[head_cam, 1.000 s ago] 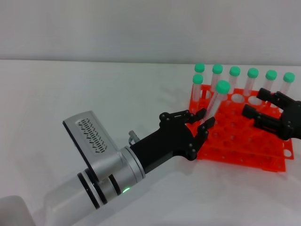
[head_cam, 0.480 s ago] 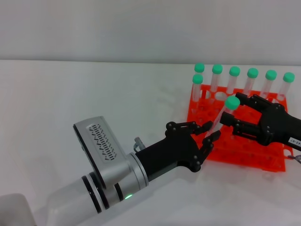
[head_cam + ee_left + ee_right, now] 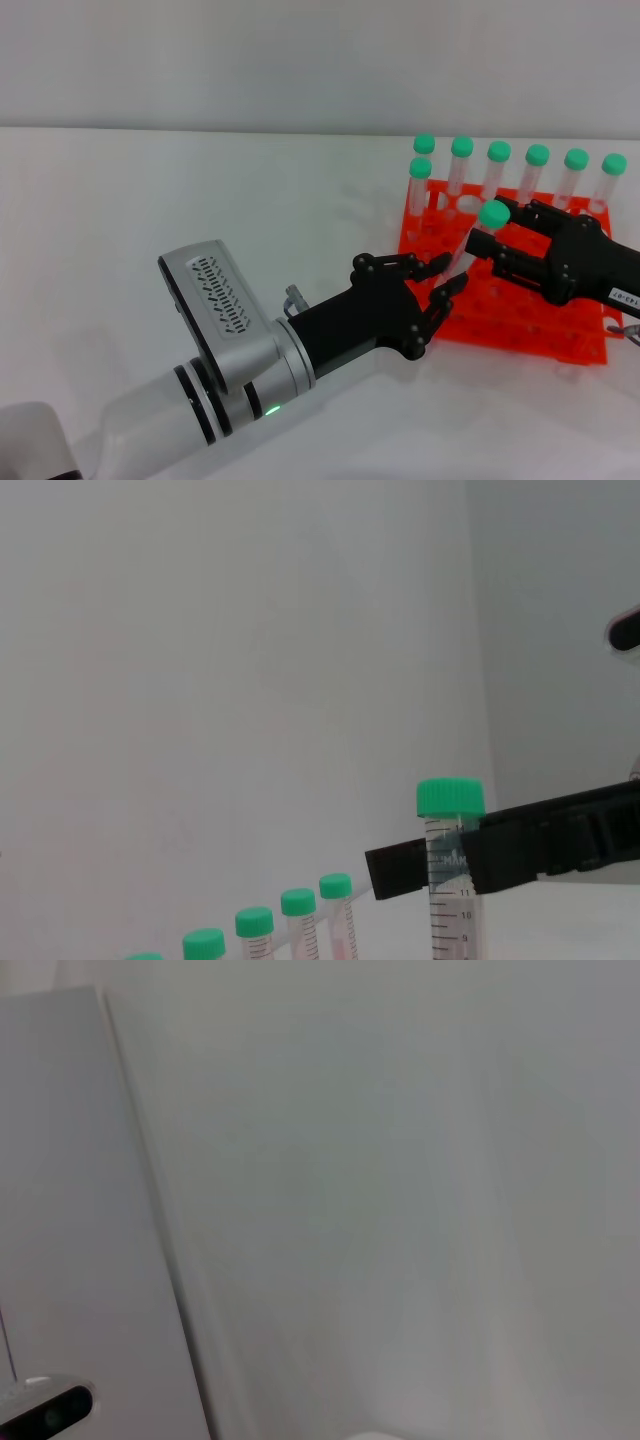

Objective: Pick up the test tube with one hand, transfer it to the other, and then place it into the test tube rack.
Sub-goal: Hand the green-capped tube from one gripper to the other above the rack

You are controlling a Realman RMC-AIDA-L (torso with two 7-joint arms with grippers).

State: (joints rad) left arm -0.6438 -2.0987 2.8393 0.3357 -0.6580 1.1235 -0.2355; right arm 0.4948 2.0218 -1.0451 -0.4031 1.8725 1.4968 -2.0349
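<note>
The test tube [image 3: 465, 256], clear with a green cap, leans over the near left corner of the orange-red test tube rack [image 3: 520, 312]. My left gripper [image 3: 448, 273] is shut on its lower end. My right gripper [image 3: 495, 228] reaches in from the right and its fingers are open around the tube just below the cap. In the left wrist view the tube [image 3: 451, 825] stands upright with the right gripper's black fingers [image 3: 520, 852] open on both of its sides. The right wrist view shows only a blank grey surface.
Several more green-capped tubes [image 3: 537, 156] stand in the rack's back row and at its left end; they also show in the left wrist view [image 3: 255, 922]. The rack rests on a white tabletop [image 3: 200, 200] that stretches away to the left.
My right gripper came in from the right over the rack and brought its open fingers around the tube's upper part. My left gripper, still holding the tube, shifted slightly down and right.
</note>
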